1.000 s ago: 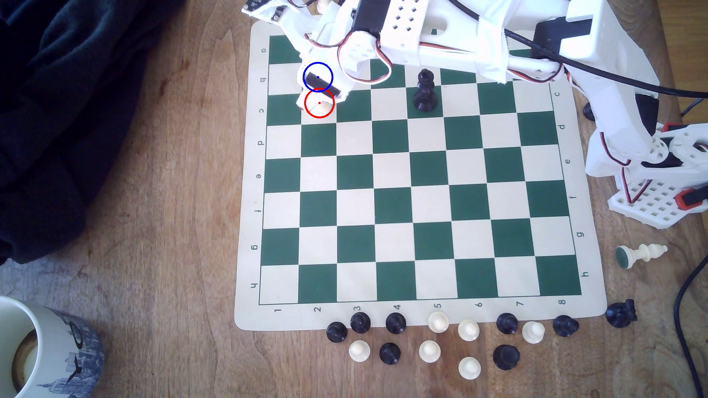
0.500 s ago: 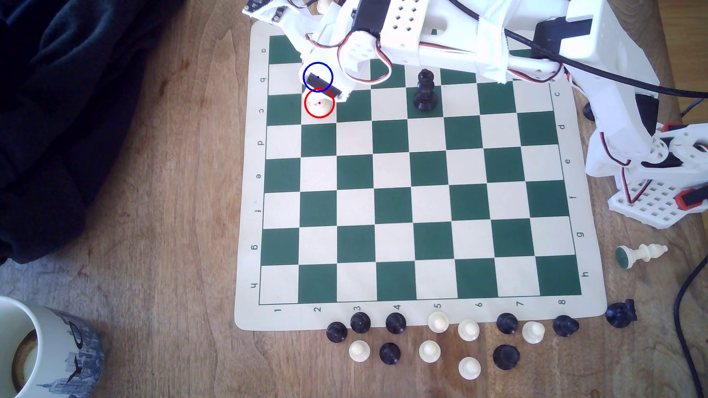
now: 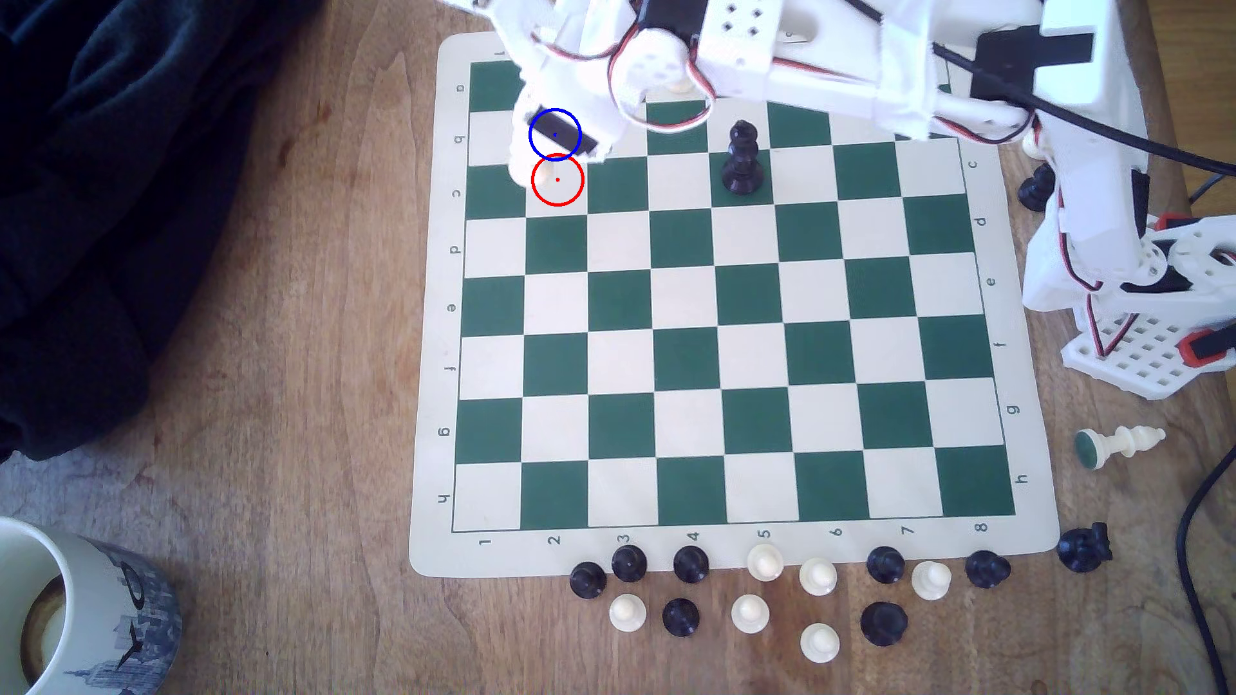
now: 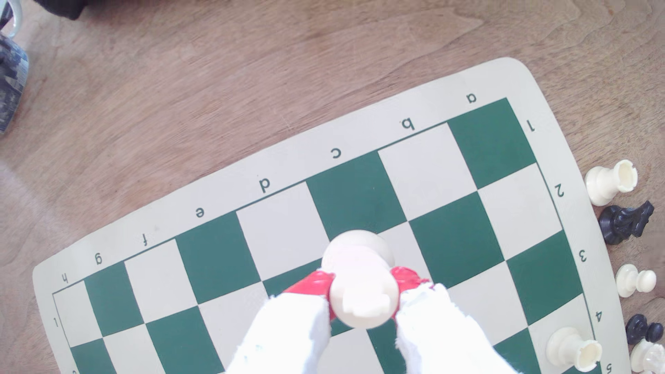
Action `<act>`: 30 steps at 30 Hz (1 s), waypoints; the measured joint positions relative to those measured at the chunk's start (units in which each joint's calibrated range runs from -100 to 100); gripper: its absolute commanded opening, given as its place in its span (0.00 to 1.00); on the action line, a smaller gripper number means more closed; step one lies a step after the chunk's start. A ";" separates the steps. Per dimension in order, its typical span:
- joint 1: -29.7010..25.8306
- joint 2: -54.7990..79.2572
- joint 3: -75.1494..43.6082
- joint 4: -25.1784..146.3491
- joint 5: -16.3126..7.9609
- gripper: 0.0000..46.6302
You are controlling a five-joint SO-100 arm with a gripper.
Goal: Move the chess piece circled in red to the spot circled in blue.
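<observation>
We see our fingers clamped on the cream chess piece, the red tips pressing its body from both sides, with its top toward the wrist camera. In the exterior view the arm reaches in from the far right corner of the surface across the far edge of the chessboard, and our fingers sit near the board's far left corner, by the rows lettered b and c. The red ring marks a cream square in row c; only a sliver of the piece peeks from under the white wrist there, so we cannot tell whether its base is touching the board. The blue-ringed spot lies just beyond it toward the far edge, covered by a dark part of the wrist. A black piece stands upright a few squares to the exterior view's right. Along the board's near edge, black and cream pawns cluster on the wooden surface; a cream piece lies on its side off the right edge, and a mug sits at the near left corner
</observation>
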 measured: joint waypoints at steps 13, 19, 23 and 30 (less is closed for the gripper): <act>5.53 0.25 2.08 -6.45 1.37 0.01; 6.93 5.03 2.08 -7.33 1.37 0.01; 7.01 6.37 2.08 -7.33 1.37 0.01; 6.86 8.63 2.08 -7.33 1.37 0.01</act>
